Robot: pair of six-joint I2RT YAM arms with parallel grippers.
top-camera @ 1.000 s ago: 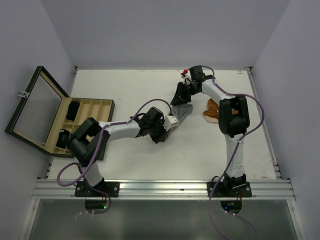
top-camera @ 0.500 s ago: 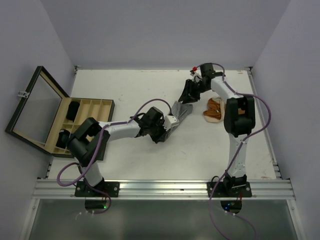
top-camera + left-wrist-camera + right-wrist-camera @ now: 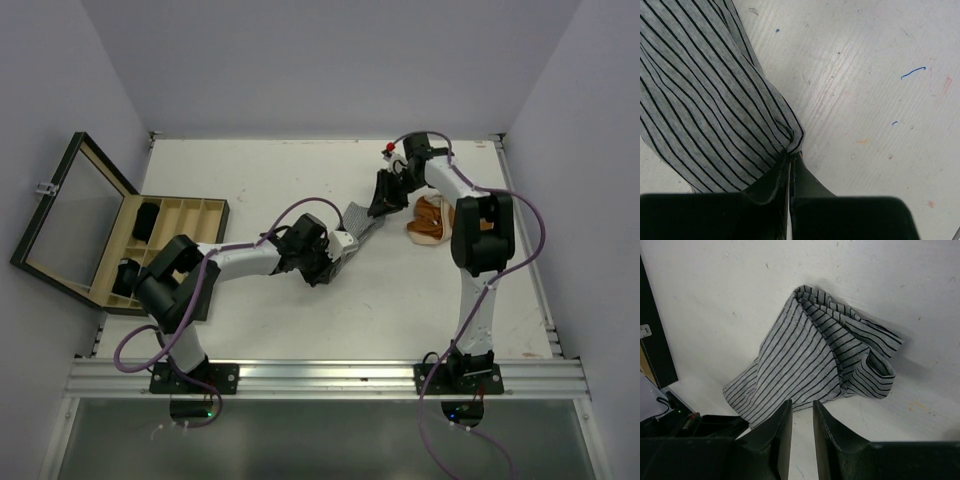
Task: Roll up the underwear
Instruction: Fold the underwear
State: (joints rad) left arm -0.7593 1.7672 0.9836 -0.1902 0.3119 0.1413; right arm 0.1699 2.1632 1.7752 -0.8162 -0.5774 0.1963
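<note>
The grey striped underwear (image 3: 361, 219) lies on the white table between my two grippers. My left gripper (image 3: 346, 243) is shut on a pinched fold at its near edge, which the left wrist view (image 3: 791, 156) shows held low over the table, with the cloth (image 3: 700, 100) spread to the left. My right gripper (image 3: 381, 207) stands just right of it. In the right wrist view my right gripper (image 3: 802, 407) is open and empty, just short of the cloth's (image 3: 810, 360) edge. An orange-brown garment (image 3: 428, 218) lies further right.
An open wooden box (image 3: 190, 213) with a raised glass lid (image 3: 66, 214) sits at the table's left edge, with black rolled garments (image 3: 147, 221) in its compartments. The right arm's upper link (image 3: 478, 232) hangs over the table by the orange-brown garment.
My right gripper has moved right, to the far end of the striped garment. The garment lies much as it did before. My left gripper has kept its hold and place.
</note>
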